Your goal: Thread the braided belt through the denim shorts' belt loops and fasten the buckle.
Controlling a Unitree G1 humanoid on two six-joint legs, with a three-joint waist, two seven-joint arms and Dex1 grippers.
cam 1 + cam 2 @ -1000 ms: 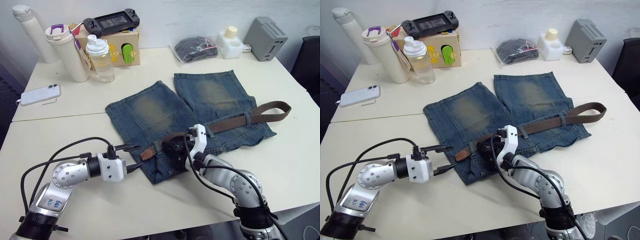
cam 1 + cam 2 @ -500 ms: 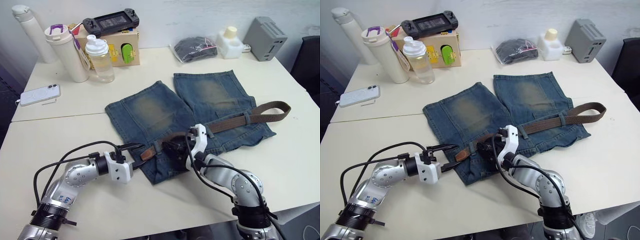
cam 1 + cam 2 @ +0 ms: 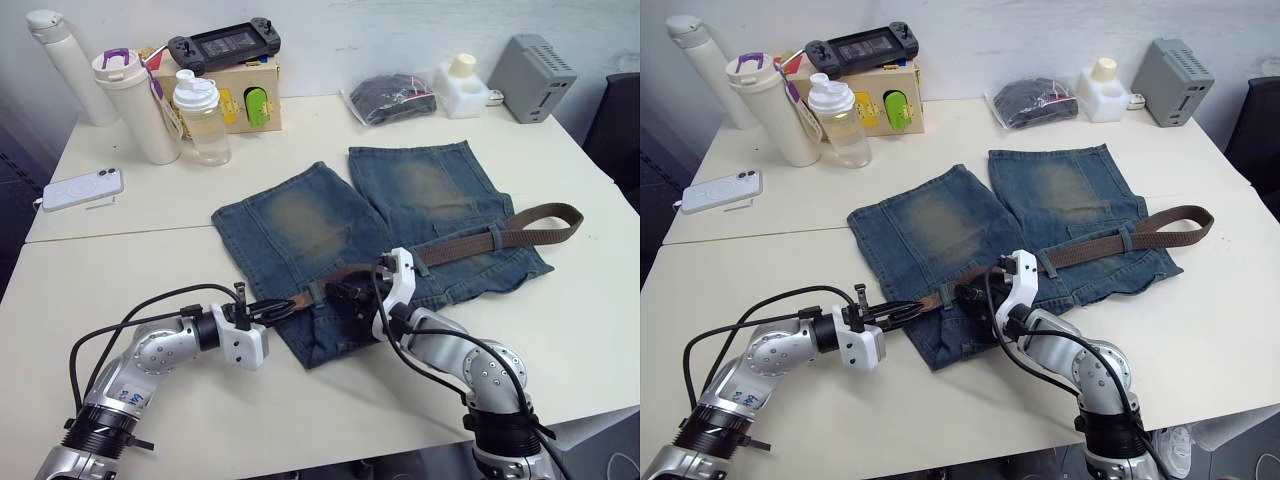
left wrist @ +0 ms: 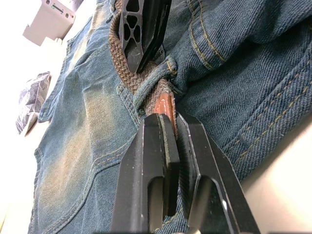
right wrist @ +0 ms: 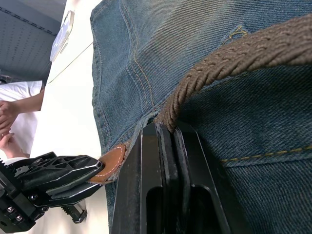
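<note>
— Head views first: we see one pair of denim shorts (image 3: 380, 240) lying flat on the desk (image 3: 120, 270), and one braided belt (image 3: 500, 235) running along its waistband. Its far end curls off past the right-hand edge of the shorts. How far along do we judge it?

— Partly threaded. The belt passes under a belt loop (image 3: 494, 236) on the right and another near the middle (image 3: 313, 293), and a third by the tan tip; we count three that show plainly, and any others are too small to tell. The tan tip (image 3: 290, 303) pokes out on the left. We can't pick out the buckle, so fastening is surely not yet done.

— And our tools?

— Left tool (image 3: 272, 311) sits at the tan tip; right tool (image 3: 345, 297) is just beside it on the waistband.

— Left wrist view: the left tool's fingers (image 4: 156, 161) are drawn together on the tan tip (image 4: 165, 105), just where it comes out of a denim loop (image 4: 153, 80).

— Right wrist view: the right tool (image 5: 168, 141) is clamped on the braided belt (image 5: 229, 61), pinching it at the waistband.

— So we judge the remaining work as pulling the tip onward, through any loops left, then buckling. Elsewhere we count four bottles, one phone, one game controller on a box.
</note>
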